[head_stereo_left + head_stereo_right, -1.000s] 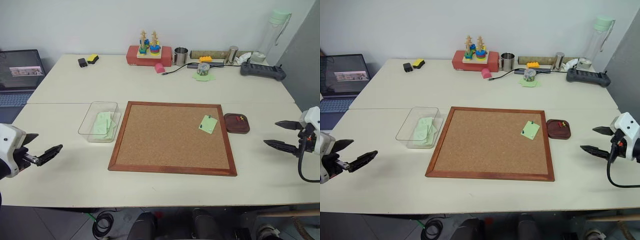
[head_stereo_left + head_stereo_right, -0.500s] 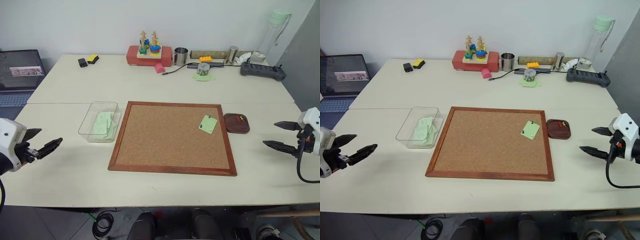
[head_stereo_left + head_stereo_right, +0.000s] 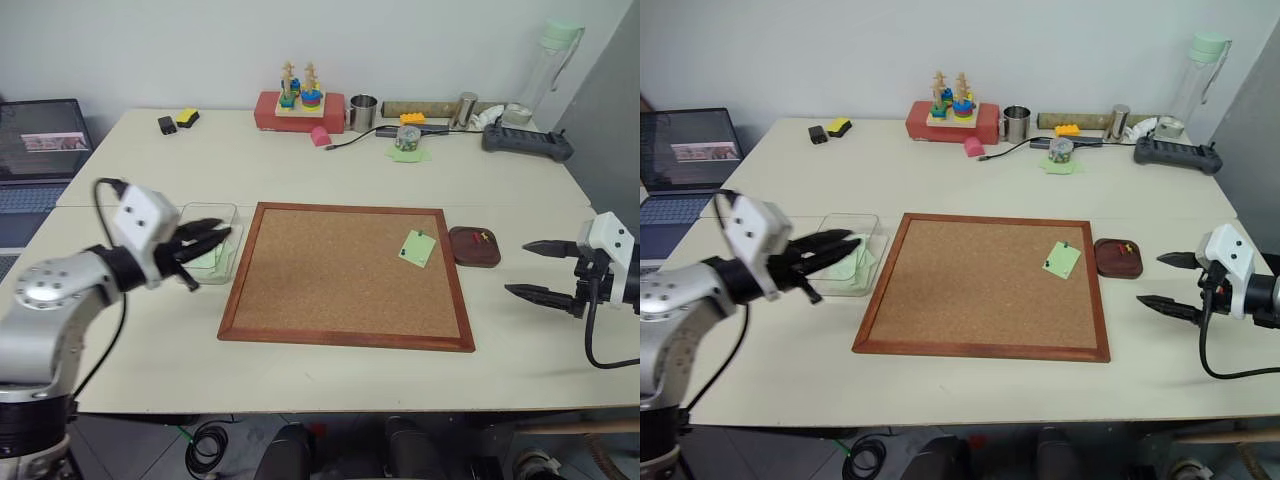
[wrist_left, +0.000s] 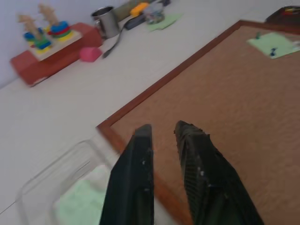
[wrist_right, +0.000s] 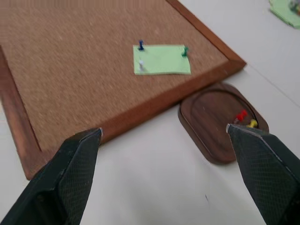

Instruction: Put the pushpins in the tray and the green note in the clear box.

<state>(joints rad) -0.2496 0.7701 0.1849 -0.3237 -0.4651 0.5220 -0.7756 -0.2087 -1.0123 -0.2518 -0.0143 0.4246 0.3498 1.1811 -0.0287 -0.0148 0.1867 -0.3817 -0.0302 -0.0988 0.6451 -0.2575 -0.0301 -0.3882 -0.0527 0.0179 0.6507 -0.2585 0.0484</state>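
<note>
Black fingers of our left claw [image 3: 212, 241] had swung over the clear box [image 3: 186, 219], nearly shut, holding nothing. Our right claw [image 3: 530, 269] stayed wide, empty; the green note [image 3: 415, 248] and tray [image 3: 473, 246] sat just ahead, so nothing was picked yet.

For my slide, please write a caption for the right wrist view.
Open right gripper faces the green note pinned on the cork board, beside the tray holding two pushpins.

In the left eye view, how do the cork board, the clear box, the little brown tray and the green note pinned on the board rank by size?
Largest to smallest, as they look:
1. cork board
2. clear box
3. tray
4. green note

The tray and note look close in size, so their order is unsure.
</note>
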